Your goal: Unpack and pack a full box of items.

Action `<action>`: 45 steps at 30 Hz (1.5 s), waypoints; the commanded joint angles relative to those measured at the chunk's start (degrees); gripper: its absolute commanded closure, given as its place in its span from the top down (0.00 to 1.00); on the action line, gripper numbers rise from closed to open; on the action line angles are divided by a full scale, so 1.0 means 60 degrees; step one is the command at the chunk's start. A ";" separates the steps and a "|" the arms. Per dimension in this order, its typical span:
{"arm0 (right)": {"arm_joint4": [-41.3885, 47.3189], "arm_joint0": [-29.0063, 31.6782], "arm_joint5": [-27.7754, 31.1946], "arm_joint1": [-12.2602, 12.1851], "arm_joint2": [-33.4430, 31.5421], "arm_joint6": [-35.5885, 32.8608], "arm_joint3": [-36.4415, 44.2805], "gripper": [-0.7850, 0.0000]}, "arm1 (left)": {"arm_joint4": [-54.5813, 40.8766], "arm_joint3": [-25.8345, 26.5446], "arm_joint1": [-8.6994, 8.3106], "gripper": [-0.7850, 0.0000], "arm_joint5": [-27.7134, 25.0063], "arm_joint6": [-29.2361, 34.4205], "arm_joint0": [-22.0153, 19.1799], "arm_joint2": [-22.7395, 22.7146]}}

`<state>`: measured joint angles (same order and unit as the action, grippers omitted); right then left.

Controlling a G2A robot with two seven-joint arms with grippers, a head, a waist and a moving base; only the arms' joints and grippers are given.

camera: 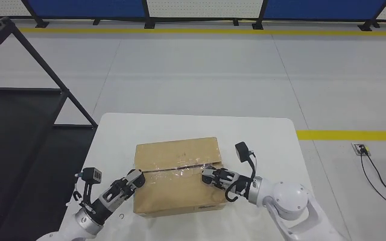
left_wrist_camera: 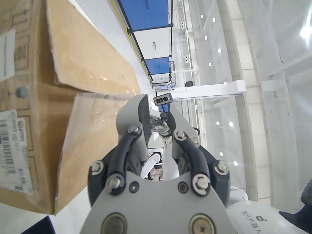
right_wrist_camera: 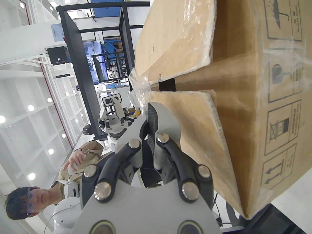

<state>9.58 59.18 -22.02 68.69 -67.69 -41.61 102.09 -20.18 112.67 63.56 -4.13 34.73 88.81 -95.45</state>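
the cardboard box is seen standing mid-desk, its top flaps shut, with loose clear tape along the centre seam. the left claw is held at one end of the seam, slightly parted and empty. the right claw is set at the other end, its fingers drawn together with nothing seen between them. opening the flaps is judged the step in hand. a fingertip should be slipped under the near flap at its edge, and both ends should be raised evenly, so that the cardboard is not torn and the box is not dragged.
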 commanded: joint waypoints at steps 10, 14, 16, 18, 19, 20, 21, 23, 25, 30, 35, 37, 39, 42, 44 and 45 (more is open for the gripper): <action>-0.0006 -0.0001 -0.0074 -0.0035 0.0021 -0.0018 0.0076 0.00 | 0.0251 -0.0964 0.0042 0.21 0.0631 -0.0503 -0.0889 0.0669; 0.0003 0.0033 -0.0086 -0.0049 0.0015 -0.0011 0.0098 0.00 | 0.0328 -0.1227 0.0054 0.21 0.0746 -0.0647 -0.1074 0.0804; 0.0002 0.0044 -0.0080 -0.0056 0.0020 -0.0013 0.0107 0.00 | 0.0369 -0.1353 0.0063 0.20 0.0771 -0.0703 -0.1158 0.0896; -0.0002 0.0047 -0.0073 -0.0063 0.0024 -0.0024 0.0103 0.00 | 0.0530 -0.1443 0.0066 0.20 0.0740 -0.0776 -0.1222 0.0976; 0.0005 0.0051 -0.0082 -0.0066 0.0025 -0.0025 0.0097 0.00 | 0.0538 -0.1477 0.0071 0.19 0.0716 -0.0799 -0.1245 0.1014; 0.0008 0.0052 -0.0084 -0.0068 0.0026 -0.0023 0.0099 0.00 | 0.0523 -0.1516 0.0076 0.19 0.0713 -0.0822 -0.1268 0.1042; 0.0008 0.0053 -0.0082 -0.0071 0.0029 -0.0028 0.0098 0.00 | 0.0514 -0.1550 0.0080 0.20 0.0710 -0.0845 -0.1292 0.1063; 0.0010 0.0051 -0.0088 -0.0079 0.0029 -0.0046 0.0087 0.00 | 0.0522 -0.1605 0.0084 0.20 0.0712 -0.0863 -0.1336 0.1103; 0.0013 0.0043 -0.0097 -0.0085 0.0032 -0.0065 0.0087 0.00 | 0.0526 -0.1627 0.0087 0.20 0.0721 -0.0873 -0.1363 0.1124; -0.0013 0.0030 -0.0092 -0.0102 0.0042 -0.0087 0.0097 0.27 | 0.0488 -0.1639 0.0091 0.18 0.0721 -0.0858 -0.1382 0.1152; -0.0047 0.0026 -0.0072 -0.0119 0.0028 -0.0055 0.0154 0.88 | 0.0477 -0.1626 0.0091 0.16 0.0718 -0.0827 -0.1390 0.1163; -0.0080 0.0035 -0.0038 -0.0127 0.0025 -0.0028 0.0183 1.00 | 0.0480 -0.1627 0.0090 0.15 0.0720 -0.0814 -0.1395 0.1164; -0.0102 0.0053 -0.0027 -0.0138 -0.0007 -0.0005 0.0210 1.00 | 0.0485 -0.1627 0.0088 0.14 0.0726 -0.0795 -0.1400 0.1162; -0.0134 0.0105 -0.0025 -0.0157 -0.0063 0.0031 0.0268 1.00 | 0.0492 -0.1616 0.0086 0.12 0.0742 -0.0774 -0.1406 0.1166; -0.0177 0.0143 -0.0024 -0.0173 -0.0110 0.0061 0.0324 1.00 | 0.0490 -0.1601 0.0085 0.10 0.0752 -0.0771 -0.1406 0.1163; -0.0210 0.0167 -0.0026 -0.0181 -0.0131 0.0082 0.0351 1.00 | 0.0489 -0.1590 0.0085 0.10 0.0762 -0.0773 -0.1405 0.1161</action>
<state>8.53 60.03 -22.17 67.66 -68.34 -41.25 104.02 -17.23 103.05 64.08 0.38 30.11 80.37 -88.46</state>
